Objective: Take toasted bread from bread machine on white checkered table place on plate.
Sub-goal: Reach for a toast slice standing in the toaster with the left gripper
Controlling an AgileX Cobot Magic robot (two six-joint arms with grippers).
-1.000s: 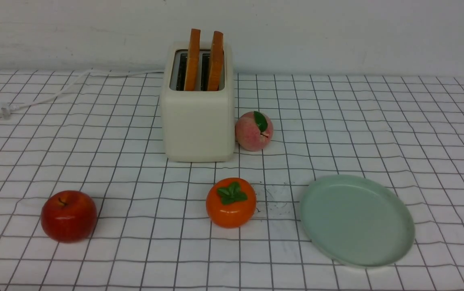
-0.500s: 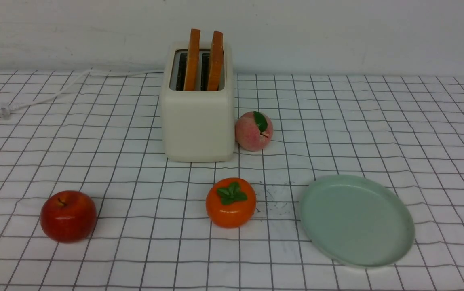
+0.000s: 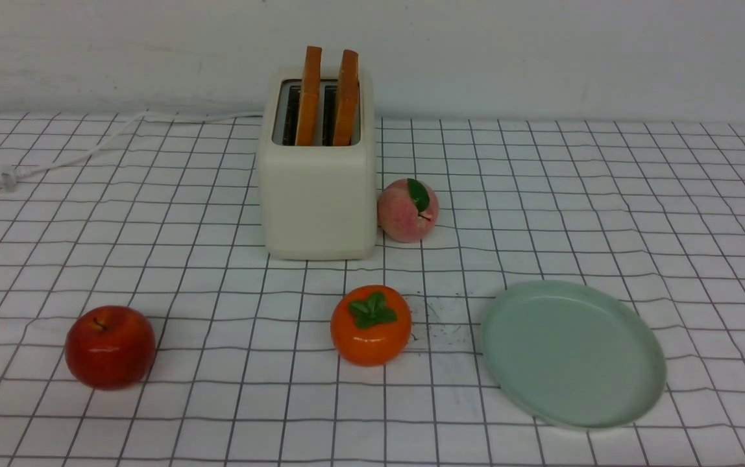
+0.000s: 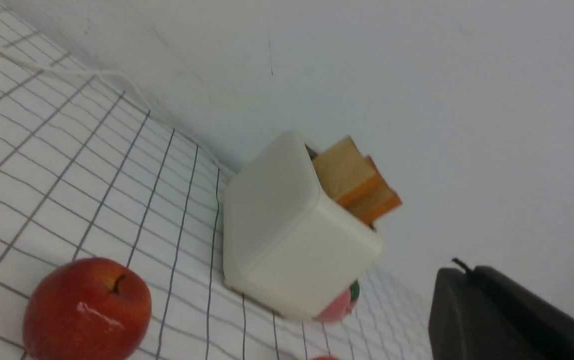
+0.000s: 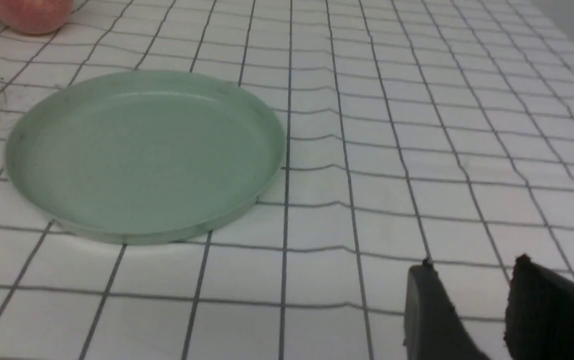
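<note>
The bread machine (image 3: 317,188) stands at the back middle of the white checkered table (image 3: 606,194). Two slices of toasted bread (image 3: 311,94) stick up from its slots, the second slice (image 3: 346,97) to the right. The plate (image 3: 574,353) lies empty at the front right. Neither arm shows in the front view. In the left wrist view my left gripper (image 4: 462,270) is shut on nothing, well away from the bread machine (image 4: 287,235) and toasted bread (image 4: 347,175). In the right wrist view my right gripper (image 5: 472,265) stands open over bare cloth beside the plate (image 5: 142,155).
A red apple (image 3: 109,347) sits front left, an orange persimmon (image 3: 370,324) front middle, and a peach (image 3: 407,211) touches the bread machine's right side. The white cord (image 3: 87,152) trails left to its plug. A wall closes the table's far edge.
A small dark tip at the front view's lower left corner has slipped out of the picture. Toast, bread machine, plate and fruit have not moved.
</note>
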